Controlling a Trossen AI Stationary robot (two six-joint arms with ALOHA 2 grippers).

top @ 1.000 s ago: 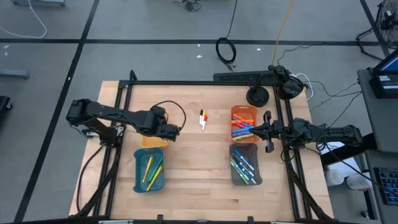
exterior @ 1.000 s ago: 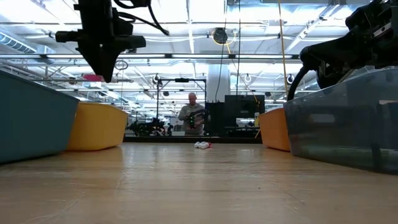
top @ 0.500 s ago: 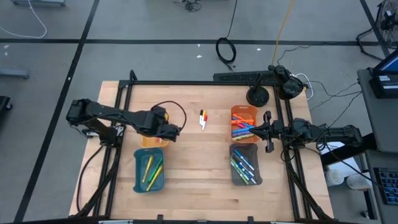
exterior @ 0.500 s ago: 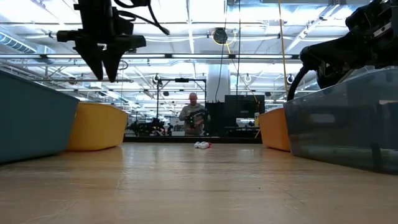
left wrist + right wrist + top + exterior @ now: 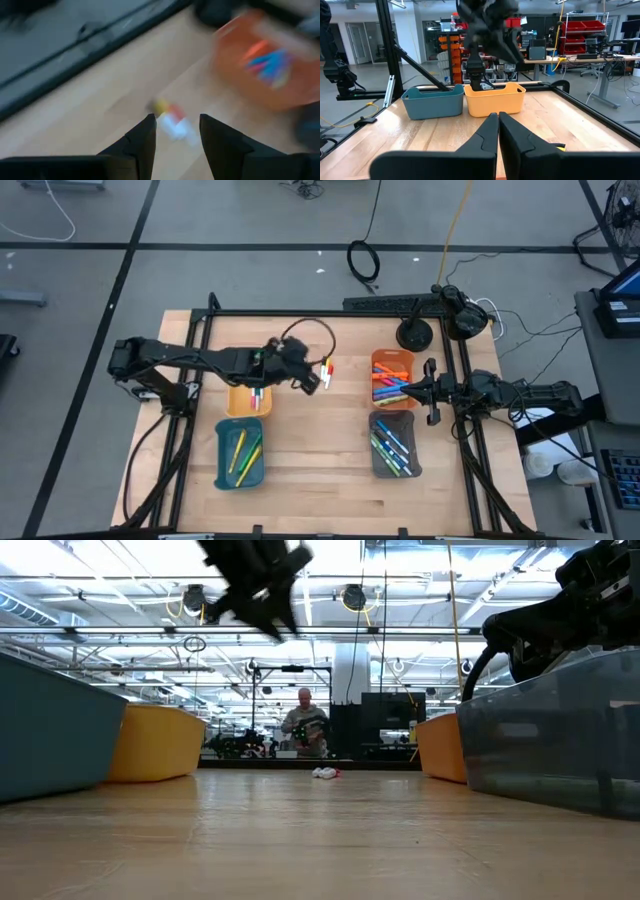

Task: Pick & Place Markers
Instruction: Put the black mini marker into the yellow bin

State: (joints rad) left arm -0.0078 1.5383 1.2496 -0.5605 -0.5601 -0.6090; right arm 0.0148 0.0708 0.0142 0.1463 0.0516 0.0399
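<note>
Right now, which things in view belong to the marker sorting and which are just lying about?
Job:
- loose markers mid-table
- markers in the yellow tray, teal tray, orange tray and grey tray
- left gripper, open beside the loose markers

Lying about:
- coiled cable on the floor
- black stands at the far edge

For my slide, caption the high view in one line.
Left gripper, open, reaches toward loose markers mid-table; right gripper, shut, waits beside the orange tray.

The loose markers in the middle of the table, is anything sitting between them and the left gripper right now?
Nothing visible does. The left gripper hangs open just beside the loose markers, with only bare table between them. The yellow tray lies behind the gripper, and the orange tray sits on the markers' far side.
</note>
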